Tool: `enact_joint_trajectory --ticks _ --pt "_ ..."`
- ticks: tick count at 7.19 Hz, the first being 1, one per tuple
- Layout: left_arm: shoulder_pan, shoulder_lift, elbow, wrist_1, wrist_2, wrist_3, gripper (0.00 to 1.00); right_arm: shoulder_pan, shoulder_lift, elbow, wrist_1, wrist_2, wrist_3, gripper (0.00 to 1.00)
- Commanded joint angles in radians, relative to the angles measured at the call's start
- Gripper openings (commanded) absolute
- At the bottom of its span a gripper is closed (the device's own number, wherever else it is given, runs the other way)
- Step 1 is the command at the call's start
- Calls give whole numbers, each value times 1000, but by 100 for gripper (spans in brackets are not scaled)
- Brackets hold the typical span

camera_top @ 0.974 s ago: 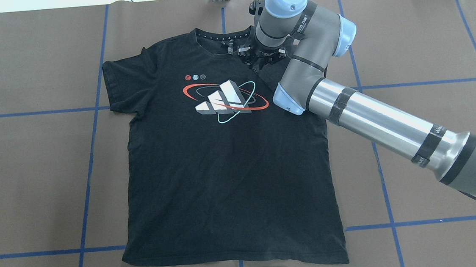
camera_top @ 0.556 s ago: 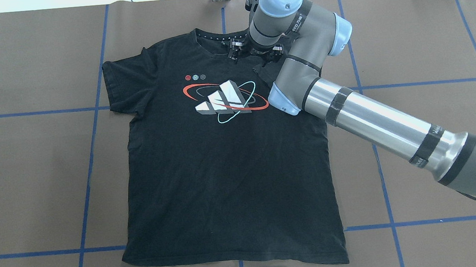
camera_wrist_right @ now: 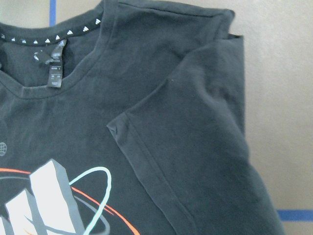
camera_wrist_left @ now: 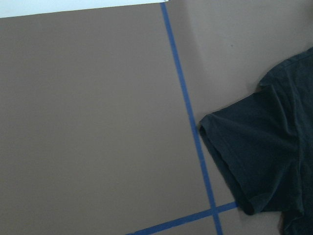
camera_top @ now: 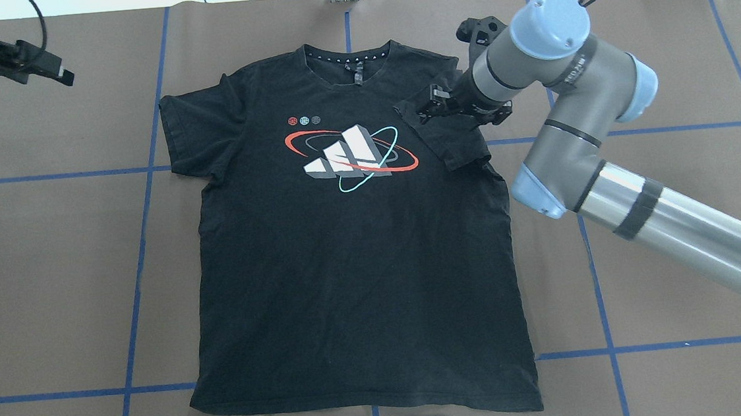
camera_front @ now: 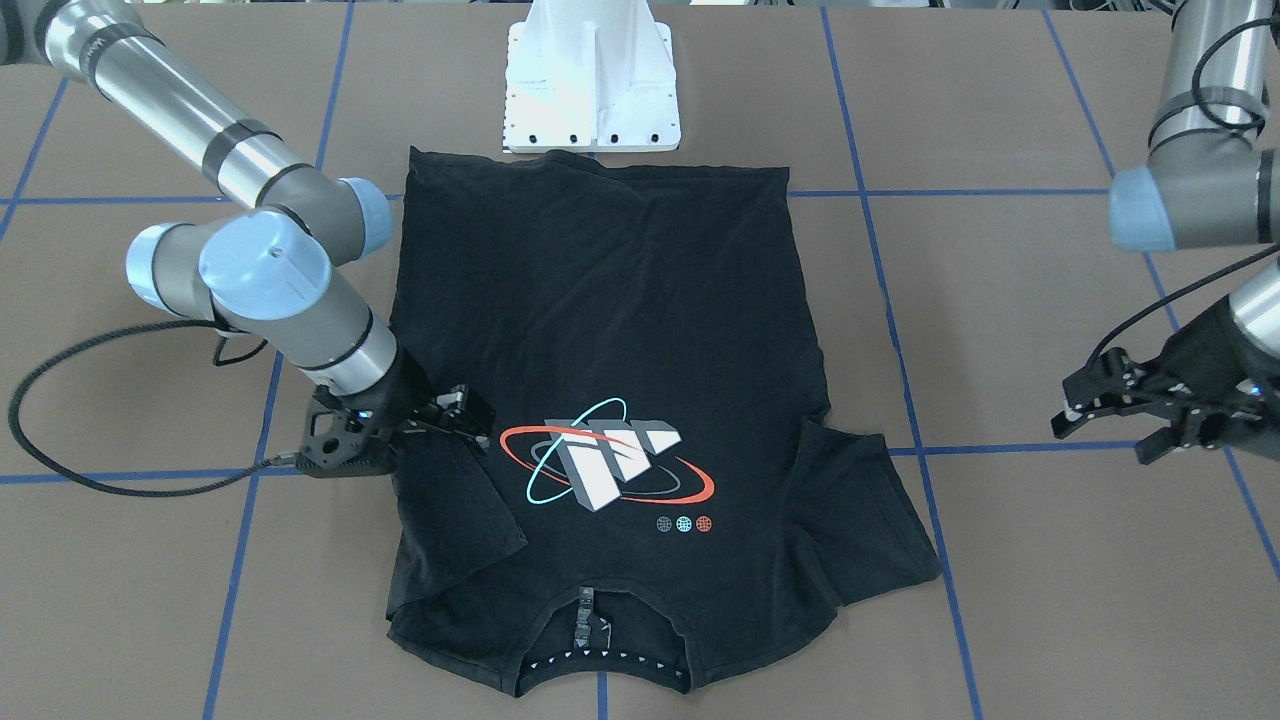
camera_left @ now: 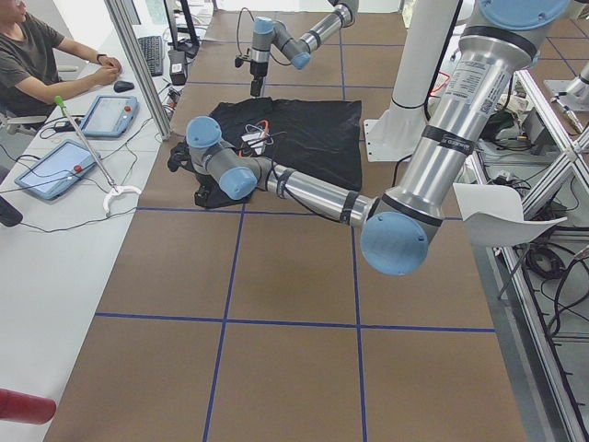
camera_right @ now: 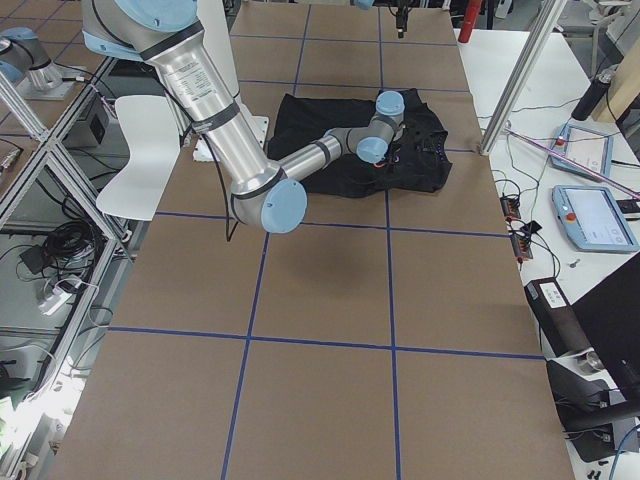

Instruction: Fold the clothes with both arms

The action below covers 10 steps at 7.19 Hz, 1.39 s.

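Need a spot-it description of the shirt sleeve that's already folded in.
Find the black t-shirt lying print-up on the brown table. On its side nearest the right gripper, the sleeve is flipped inward over the chest beside the orbit print; the opposite sleeve lies spread flat outward.

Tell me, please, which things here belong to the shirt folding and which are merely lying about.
For the job: black short-sleeved printed t-shirt; right arm's black pincer; left arm's black pincer.

Lying about: white metal pedestal base; brown blue-gridded table; two grey tablets beside it.
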Motion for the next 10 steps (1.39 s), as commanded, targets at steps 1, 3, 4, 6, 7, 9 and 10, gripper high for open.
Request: enact_joint_trajectory --ticks 1,3,4,6,7,9,10 --pt "70 -135 318 -256 6 -4 95 1 -115 131 -1 1 2 99" --pt "122 -185 410 -319 121 -6 82 24 -204 193 2 1 2 99" --pt "132 -219 465 -364 126 -7 80 26 -218 201 1 -7 2 99" --pt "164 -238 533 -447 184 -6 75 24 -217 195 4 -9 -3 99" --pt "168 -239 536 -451 189 -6 74 23 -215 191 4 -10 -13 99" --pt "187 -242 541 -454 224 -6 66 23 -215 189 8 -12 -17 99" --pt "191 -242 541 -452 224 -6 61 24 -214 191 8 -12 -17 99"
